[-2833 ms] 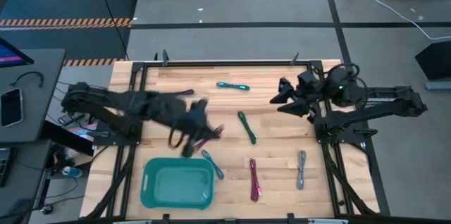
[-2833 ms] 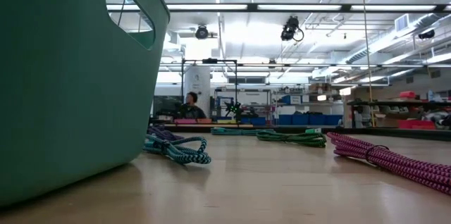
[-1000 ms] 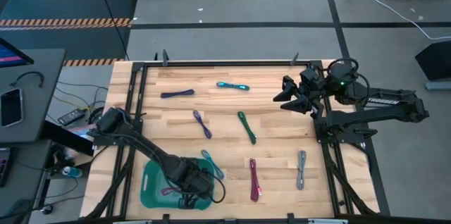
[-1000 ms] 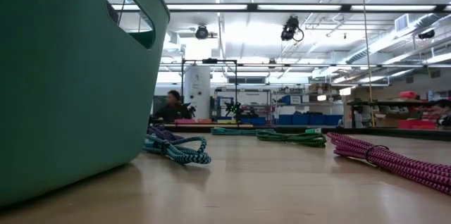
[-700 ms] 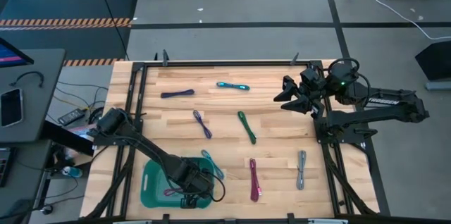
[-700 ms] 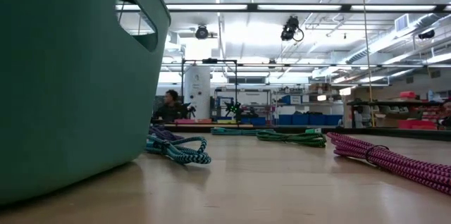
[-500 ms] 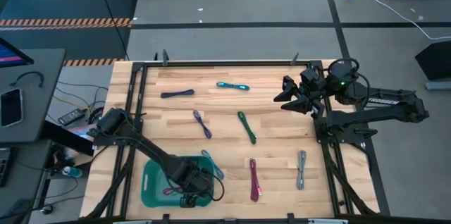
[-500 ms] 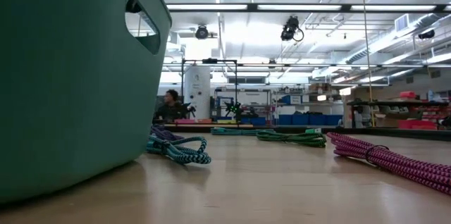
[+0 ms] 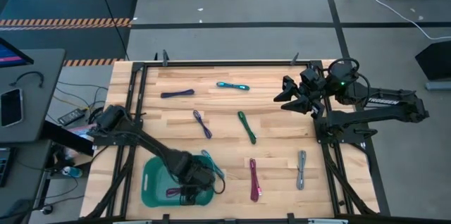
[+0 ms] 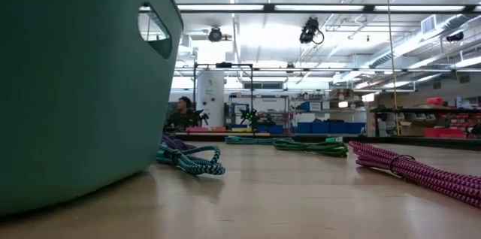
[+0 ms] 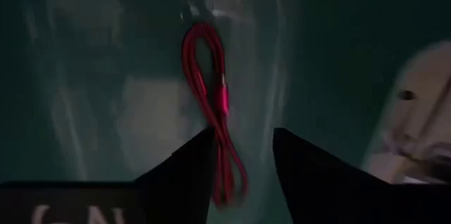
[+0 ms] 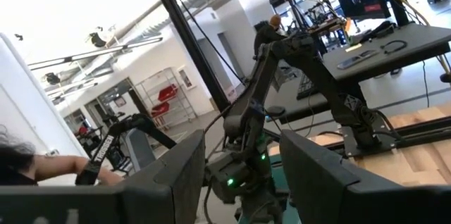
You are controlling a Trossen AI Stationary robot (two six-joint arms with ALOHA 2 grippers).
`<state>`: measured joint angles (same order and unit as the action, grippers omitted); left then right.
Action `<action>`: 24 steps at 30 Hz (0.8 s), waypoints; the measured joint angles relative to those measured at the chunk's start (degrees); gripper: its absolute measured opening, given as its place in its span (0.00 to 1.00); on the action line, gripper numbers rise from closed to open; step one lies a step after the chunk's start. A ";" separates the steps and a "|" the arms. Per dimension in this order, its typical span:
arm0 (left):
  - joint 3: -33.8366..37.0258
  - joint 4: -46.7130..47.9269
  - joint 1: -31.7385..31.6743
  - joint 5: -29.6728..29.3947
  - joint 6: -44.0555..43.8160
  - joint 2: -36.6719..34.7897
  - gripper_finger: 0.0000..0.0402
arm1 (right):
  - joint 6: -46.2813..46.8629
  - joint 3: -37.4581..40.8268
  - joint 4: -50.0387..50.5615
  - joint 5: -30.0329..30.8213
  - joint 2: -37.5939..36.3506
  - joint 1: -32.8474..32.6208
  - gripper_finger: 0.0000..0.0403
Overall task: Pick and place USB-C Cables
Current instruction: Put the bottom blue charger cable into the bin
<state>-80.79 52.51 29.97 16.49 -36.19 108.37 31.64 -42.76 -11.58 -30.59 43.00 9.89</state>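
The magenta USB-C cable [image 11: 209, 94] lies stretched out on the floor of the teal bin [image 9: 150, 176], also seen from above as the magenta cable [image 9: 171, 193]. My left gripper [image 11: 243, 136] is down inside the bin, open, with its fingers on either side of the cable's near end. Several other cables lie flat on the wooden table: purple [image 9: 177, 94], cyan [image 9: 232, 86], blue-purple [image 9: 202, 123], green [image 9: 246, 127], teal [image 9: 212, 163], magenta [image 9: 254, 179] and grey [image 9: 301, 169]. My right gripper [image 12: 243, 182] waits open above the table's far right part. My left gripper points down into the bin with the magenta cable's near end [image 11: 227, 171] running between its open fingers. The cable lies on the bin floor. Whether a finger touches it, I cannot tell.
The bin wall [image 10: 75, 81] fills the low view's left side, with the teal cable [image 10: 192, 162] right beside it. A black frame [image 9: 331, 146] edges the table. A side desk with a phone [image 9: 10, 106] stands to the left. A person [image 10: 180, 111] sits far behind.
In the low view the bin's handle hole has moved right and downward, so the bin has shifted on the table. My left arm has come down into the bin, moving toward the near edge. The magenta cable stays on the bin floor.
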 joint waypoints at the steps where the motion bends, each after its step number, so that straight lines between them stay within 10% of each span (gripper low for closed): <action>1: -1.13 2.67 -0.99 1.19 -0.56 -0.46 0.39 | 0.23 0.00 -0.07 0.00 0.00 0.02 0.47; 11: -17.05 20.05 -11.92 -4.76 1.55 -5.15 0.40 | 0.17 0.00 -0.35 0.04 0.00 0.01 0.47; 19: -32.33 26.73 -16.82 -29.46 23.78 -6.20 0.40 | -0.31 0.00 -0.32 0.09 0.00 0.00 0.47; 24: -33.02 26.41 -22.52 -25.99 35.00 -6.13 0.40 | -0.31 0.00 -0.32 1.01 0.00 0.00 0.47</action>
<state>-113.81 78.92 7.46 -9.50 -1.19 102.24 31.33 -42.76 -11.90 -29.58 43.00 9.89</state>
